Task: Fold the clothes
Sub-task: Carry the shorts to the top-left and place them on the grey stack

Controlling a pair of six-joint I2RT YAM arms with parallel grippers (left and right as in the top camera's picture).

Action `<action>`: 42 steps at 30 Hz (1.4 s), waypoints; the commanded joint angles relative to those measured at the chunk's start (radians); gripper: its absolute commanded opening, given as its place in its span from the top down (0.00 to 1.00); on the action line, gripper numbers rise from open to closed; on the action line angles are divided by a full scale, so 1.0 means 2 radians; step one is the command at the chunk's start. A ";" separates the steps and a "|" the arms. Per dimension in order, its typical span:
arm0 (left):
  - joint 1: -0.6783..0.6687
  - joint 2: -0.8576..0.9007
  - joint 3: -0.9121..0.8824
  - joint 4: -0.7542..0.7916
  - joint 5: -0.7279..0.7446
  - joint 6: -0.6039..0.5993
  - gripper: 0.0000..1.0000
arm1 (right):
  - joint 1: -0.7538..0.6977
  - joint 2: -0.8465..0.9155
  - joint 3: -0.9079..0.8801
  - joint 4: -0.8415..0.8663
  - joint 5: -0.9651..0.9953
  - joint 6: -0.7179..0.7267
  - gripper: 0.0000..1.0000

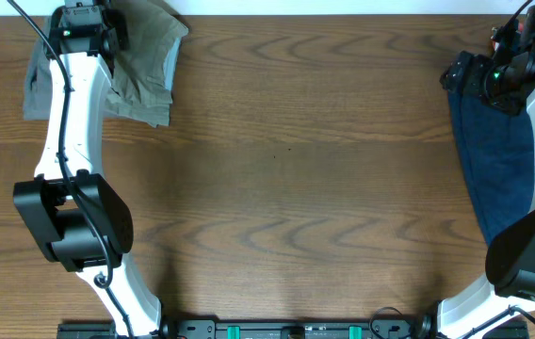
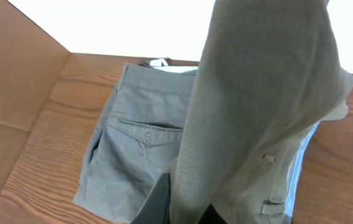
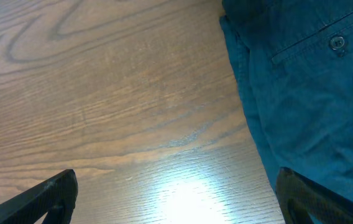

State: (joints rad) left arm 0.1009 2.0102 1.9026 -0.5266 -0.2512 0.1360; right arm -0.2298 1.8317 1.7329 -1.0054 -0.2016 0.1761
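My left gripper [image 1: 107, 38] is at the table's far left corner, shut on the pale khaki-beige shorts [image 1: 150, 66]. In the left wrist view the beige cloth [image 2: 257, 112] hangs from between my fingers [image 2: 186, 208], with its light blue inner waistband [image 2: 297, 168] at the right. It hangs above the darker grey folded shorts [image 2: 133, 155]. My right gripper [image 3: 176, 199] is open and empty at the far right, over bare wood at the left edge of the navy blue shorts [image 3: 307, 93].
The grey folded shorts [image 1: 40, 85] lie at the far left under my left arm. The navy shorts [image 1: 498, 160] lie along the right edge. The wooden table [image 1: 296, 188] spreads between them.
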 commanded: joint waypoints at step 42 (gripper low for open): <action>0.095 0.073 0.015 0.076 -0.049 0.005 0.32 | 0.001 0.002 0.009 0.000 0.002 0.005 0.01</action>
State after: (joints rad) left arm 0.2832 2.1487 1.9026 -0.3698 -0.3367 0.1413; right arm -0.2298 1.8317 1.7329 -1.0054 -0.2016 0.1761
